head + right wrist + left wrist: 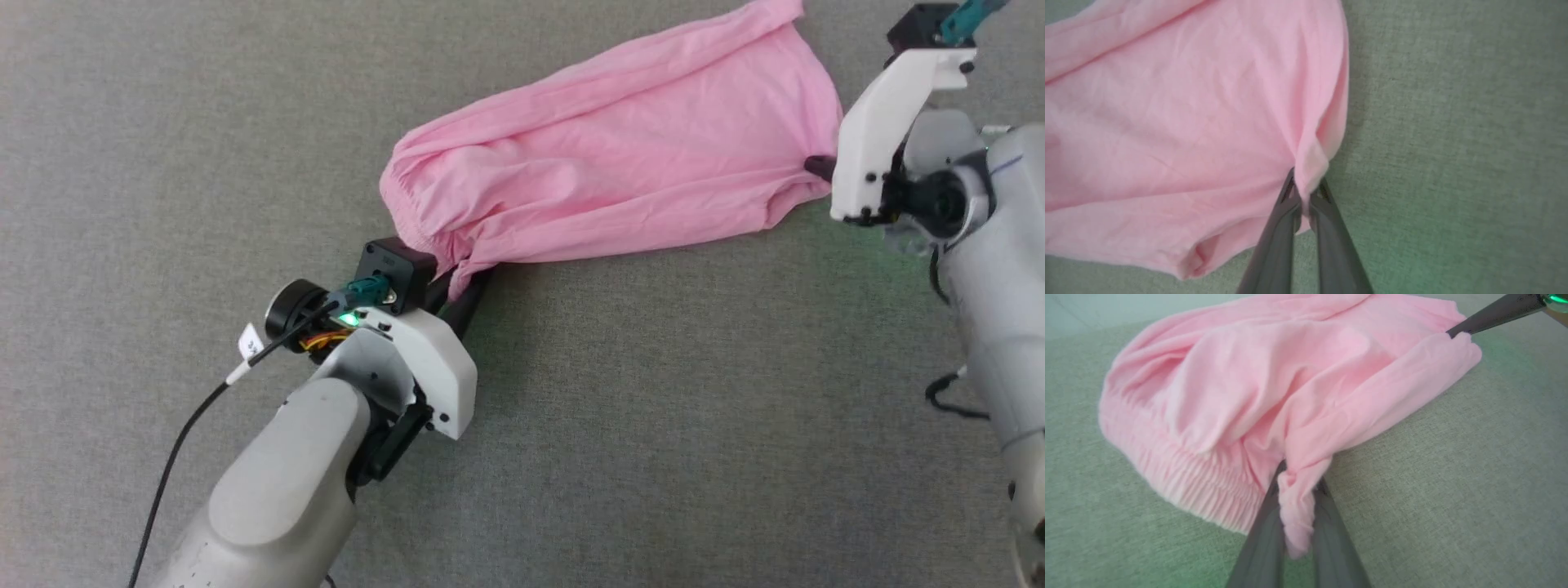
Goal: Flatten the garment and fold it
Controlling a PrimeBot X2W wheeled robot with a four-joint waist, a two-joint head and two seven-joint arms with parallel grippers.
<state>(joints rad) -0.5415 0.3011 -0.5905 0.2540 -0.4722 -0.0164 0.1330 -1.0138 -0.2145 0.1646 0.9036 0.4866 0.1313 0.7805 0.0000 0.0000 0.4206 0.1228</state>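
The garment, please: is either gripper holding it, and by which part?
Both hold the garment. The left gripper pinches bunched fabric beside the gathered waistband; the right gripper pinches a fold at the opposite end's edge.

My head camera looks down from above; both wrist cameras peer close along my fingers [1261, 543] at the shared garment [620, 155].

Open grey surface [653, 425] all around — garment [620, 155] stretched across the middle
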